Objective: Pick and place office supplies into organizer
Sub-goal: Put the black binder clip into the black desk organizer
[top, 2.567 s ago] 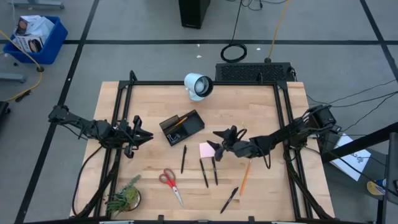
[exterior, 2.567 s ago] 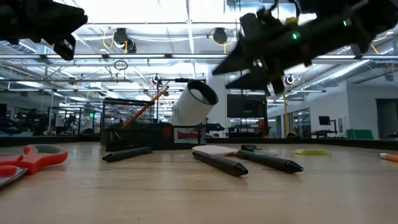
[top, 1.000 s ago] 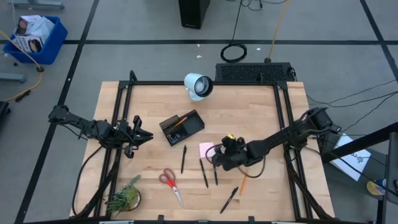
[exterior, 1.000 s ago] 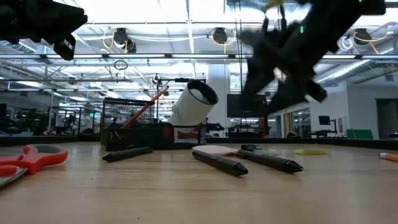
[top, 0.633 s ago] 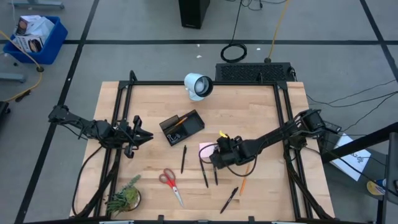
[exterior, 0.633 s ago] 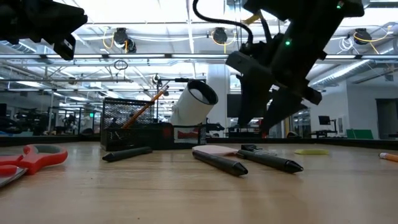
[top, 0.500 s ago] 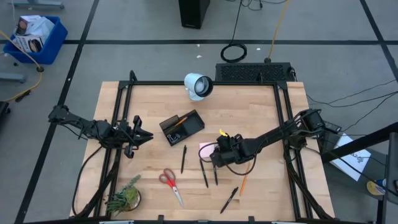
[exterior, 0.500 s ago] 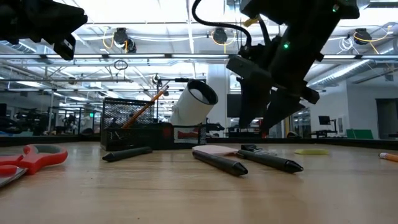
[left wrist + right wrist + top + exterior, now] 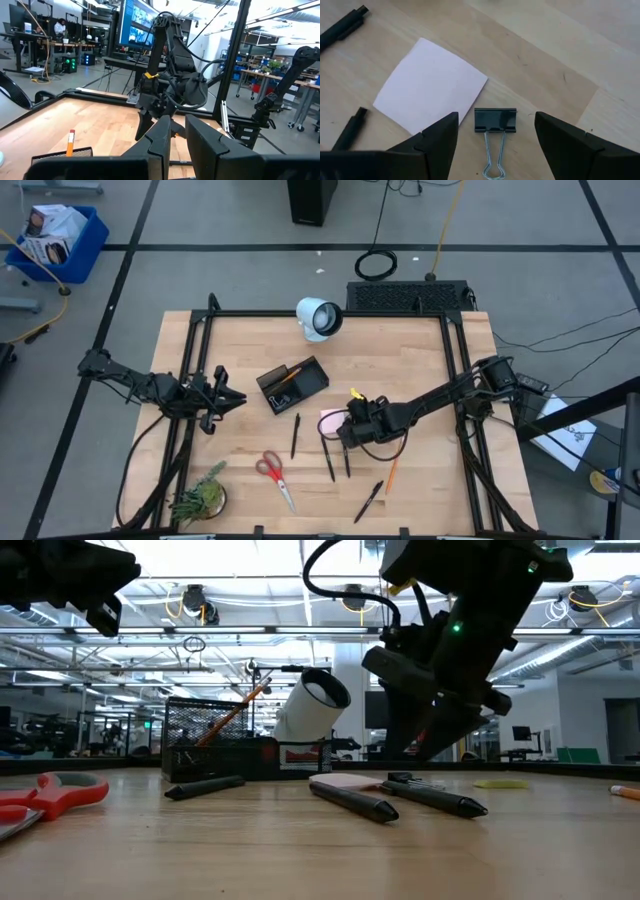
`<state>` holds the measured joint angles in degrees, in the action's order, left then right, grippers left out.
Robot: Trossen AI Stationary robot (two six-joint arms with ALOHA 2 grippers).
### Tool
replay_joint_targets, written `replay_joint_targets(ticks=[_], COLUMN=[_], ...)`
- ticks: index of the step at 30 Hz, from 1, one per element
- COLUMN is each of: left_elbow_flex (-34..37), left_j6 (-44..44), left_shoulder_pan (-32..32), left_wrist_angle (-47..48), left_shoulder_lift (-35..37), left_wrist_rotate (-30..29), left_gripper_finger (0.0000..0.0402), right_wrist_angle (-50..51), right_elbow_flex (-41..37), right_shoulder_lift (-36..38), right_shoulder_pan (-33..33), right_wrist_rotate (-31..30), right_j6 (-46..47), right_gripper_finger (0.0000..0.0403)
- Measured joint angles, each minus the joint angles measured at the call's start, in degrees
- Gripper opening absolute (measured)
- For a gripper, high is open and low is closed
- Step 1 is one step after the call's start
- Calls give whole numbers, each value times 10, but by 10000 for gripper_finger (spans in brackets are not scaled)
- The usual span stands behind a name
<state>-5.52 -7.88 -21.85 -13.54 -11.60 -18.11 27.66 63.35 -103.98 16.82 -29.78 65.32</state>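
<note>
My right gripper (image 9: pixel 496 131) is open and points down over a black binder clip (image 9: pixel 495 120). Its fingers stand on either side of the clip without touching it. The clip lies flat on the table beside the pink sticky-note pad (image 9: pixel 430 85), which also shows in the high view (image 9: pixel 329 420). The black organizer (image 9: pixel 292 383) stands farther back and holds an orange pencil (image 9: pixel 240 705). Several black pens (image 9: pixel 328 458), an orange pencil (image 9: pixel 393 472) and red-handled scissors (image 9: pixel 272 475) lie on the table. My left gripper (image 9: pixel 228 398) waits, slightly open, at the table's left.
A white cylinder (image 9: pixel 318 318) lies at the far edge, behind the organizer. A green plant (image 9: pixel 200 498) stands at the near left corner. A black grille-like box (image 9: pixel 408 296) sits beyond the far edge. A dark frame (image 9: pixel 455 360) runs around the table.
My right gripper has gone a little toward the table's near edge and down, coming low over the binder clip and the pink pad. Nothing on the table has moved.
</note>
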Motion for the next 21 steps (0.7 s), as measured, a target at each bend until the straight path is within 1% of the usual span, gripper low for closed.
replay_joint_targets(ticks=[12, 21], left_elbow_flex=[0, 0], left_j6=[0, 0], left_shoulder_pan=[0, 0], left_wrist_angle=[0, 1], left_shoulder_lift=[0, 0], left_wrist_rotate=[0, 0], left_gripper_finger=[63, 63], right_wrist_angle=[-9, -15], right_elbow_flex=[0, 0], right_shoulder_lift=[-18, -35], right_shoulder_pan=[-1, -4], right_wrist_rotate=[-7, -1], right_j6=[0, 0], right_gripper_finger=[253, 253])
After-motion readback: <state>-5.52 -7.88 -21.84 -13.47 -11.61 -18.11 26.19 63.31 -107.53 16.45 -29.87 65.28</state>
